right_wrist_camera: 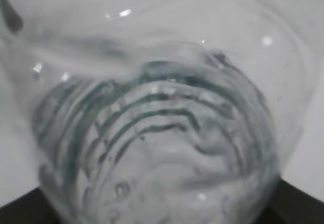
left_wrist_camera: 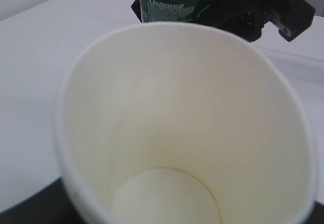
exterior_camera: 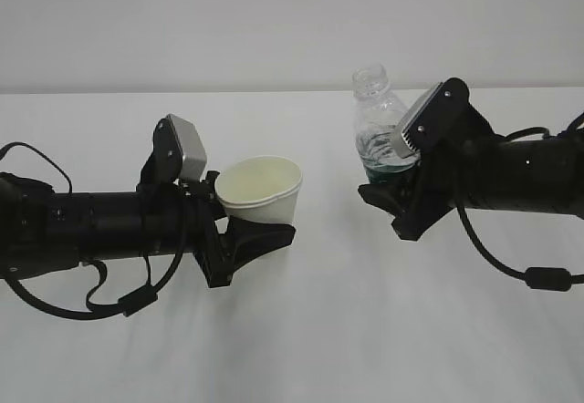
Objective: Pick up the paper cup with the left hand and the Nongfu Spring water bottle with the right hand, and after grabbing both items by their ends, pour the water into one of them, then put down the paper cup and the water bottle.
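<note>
The left hand point(exterior_camera: 239, 239) grasps the paper cup point(exterior_camera: 262, 201) upright; at its three o'clock, the right hand point(exterior_camera: 394, 201) clasps the Nongfu Spring water bottle point(exterior_camera: 377, 122), seemingly poised for pouring

one paper cup point(exterior_camera: 263, 189), one water bottle point(exterior_camera: 376, 120), two hands: left hand point(exterior_camera: 251, 239), right hand point(exterior_camera: 388, 201)

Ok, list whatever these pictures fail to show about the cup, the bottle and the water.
- Exterior view: bottle's base and most of its label, behind the right gripper.
- Right wrist view: bottle blurred; water level unreadable.
- Left wrist view: paper cup fills frame, hiding the left jaws.
- Exterior view: cup's base hidden by left gripper.
</note>
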Motion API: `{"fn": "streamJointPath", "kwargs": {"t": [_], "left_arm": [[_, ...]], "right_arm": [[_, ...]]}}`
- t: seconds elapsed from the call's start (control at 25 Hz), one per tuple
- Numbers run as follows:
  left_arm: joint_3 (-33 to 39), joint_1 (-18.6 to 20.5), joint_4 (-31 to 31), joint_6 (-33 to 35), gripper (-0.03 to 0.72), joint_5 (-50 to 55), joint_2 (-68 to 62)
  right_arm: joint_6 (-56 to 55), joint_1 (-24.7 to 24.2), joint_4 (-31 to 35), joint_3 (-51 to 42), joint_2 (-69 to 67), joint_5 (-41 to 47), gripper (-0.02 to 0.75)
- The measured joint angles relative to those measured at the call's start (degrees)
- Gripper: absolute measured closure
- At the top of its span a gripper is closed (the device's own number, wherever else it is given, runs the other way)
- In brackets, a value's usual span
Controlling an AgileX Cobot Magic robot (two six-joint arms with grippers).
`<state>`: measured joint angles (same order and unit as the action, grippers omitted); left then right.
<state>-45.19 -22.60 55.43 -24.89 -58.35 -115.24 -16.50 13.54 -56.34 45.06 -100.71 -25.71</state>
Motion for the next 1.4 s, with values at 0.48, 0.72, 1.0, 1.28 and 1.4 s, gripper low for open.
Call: {"fn": "streamJointPath", "kwargs": {"t": [0.48, 0.72, 1.0, 1.28, 1.4], "left_arm": [[0.0, 0.0, -0.3, -1.2, 0.234, -0.3, 0.0], [0.0, -0.2, 0.5, -1.9, 0.234, -0.7, 0.0], [-1.5, -4.8, 0.3, -2.1, 0.235, 1.2, 0.0], [-4.7, -7.5, -3.0, -2.2, 0.235, 2.5, 0.0], [-4.7, -7.5, -3.1, -2.2, 0.235, 4.0, 0.0]], "right_arm": [[-0.1, 0.9, -6.2, 1.2, 4.7, 6.9, 0.264], [-0.1, 0.9, -7.8, 1.3, 5.7, 7.9, 0.264], [-1.9, 0.9, -8.4, 1.3, 5.8, 8.0, 0.265], [-3.5, 0.9, -8.4, 1.3, 5.8, 8.0, 0.265], [-3.5, 0.9, -9.0, 1.3, 5.8, 7.5, 0.264]]}}
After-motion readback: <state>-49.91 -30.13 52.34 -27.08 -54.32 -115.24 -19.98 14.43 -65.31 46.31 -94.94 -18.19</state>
